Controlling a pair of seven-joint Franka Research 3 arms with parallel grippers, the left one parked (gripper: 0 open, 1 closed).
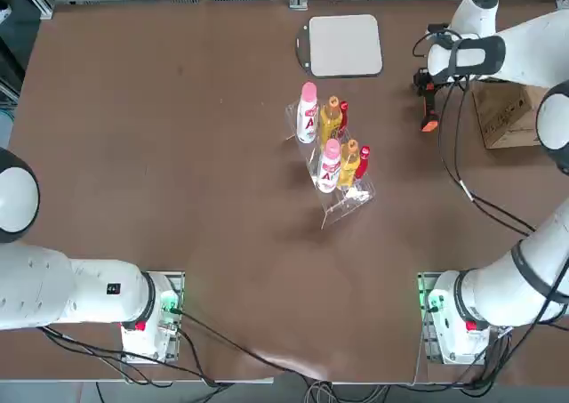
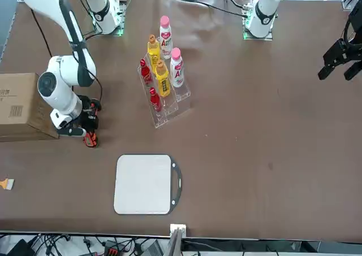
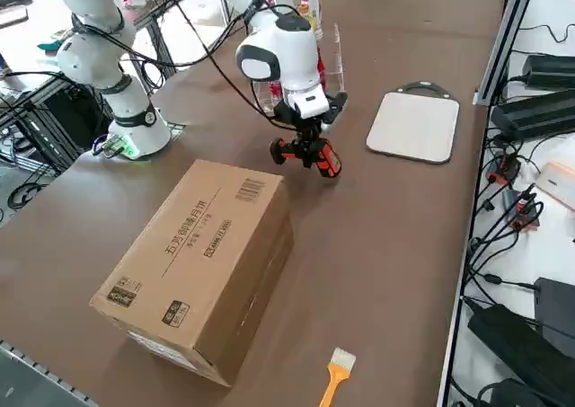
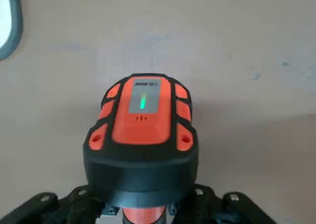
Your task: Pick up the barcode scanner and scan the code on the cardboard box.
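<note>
Clear tray (image 2: 176, 110) holds white, yellow, red bottles (image 2: 163, 78).

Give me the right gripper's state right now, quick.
Right gripper: closed on the barcode scanner, its fingers around the handle just below the head, beside the cardboard box.

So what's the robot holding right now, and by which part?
The barcode scanner, held by its handle, just below the head, in the right end effector.
</note>
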